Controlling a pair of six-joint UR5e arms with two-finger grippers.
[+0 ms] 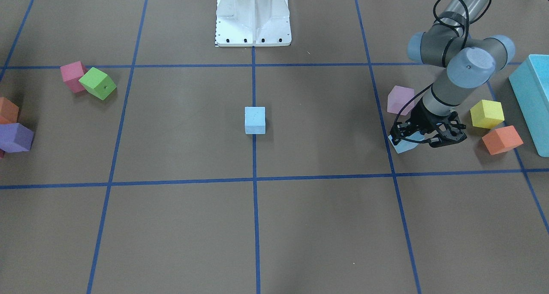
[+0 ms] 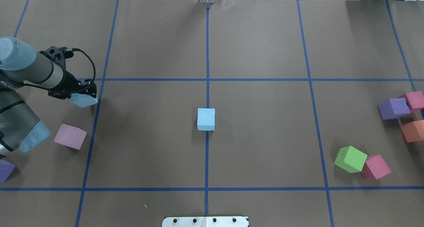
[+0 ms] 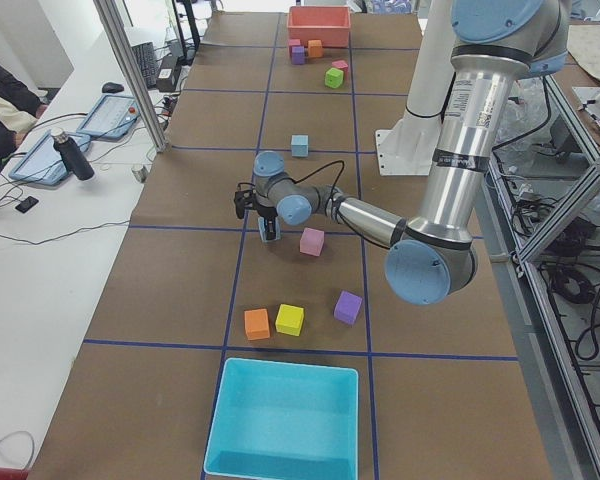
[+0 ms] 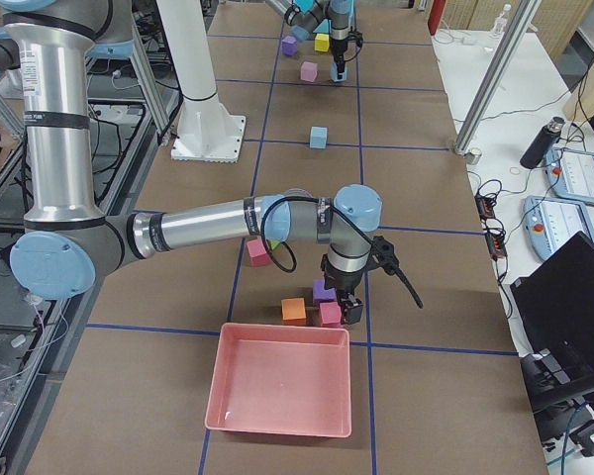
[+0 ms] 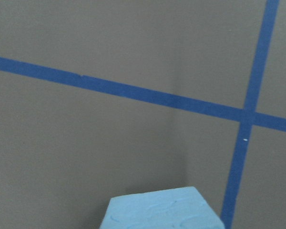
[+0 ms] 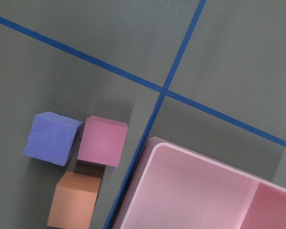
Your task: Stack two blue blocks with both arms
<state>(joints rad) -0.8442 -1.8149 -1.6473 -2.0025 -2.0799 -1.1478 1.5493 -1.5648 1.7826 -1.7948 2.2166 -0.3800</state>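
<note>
Between left jaws, blue block (image 2: 84, 101)

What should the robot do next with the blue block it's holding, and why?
Probably carry it across toward the middle. The left gripper looks shut on the held blue block, while the middle blue block sits alone with nothing on top, so that seems the spot to stack.

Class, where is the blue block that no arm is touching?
Overhead view: the free blue block sits alone at the centre of the table, on the middle tape line.
</note>
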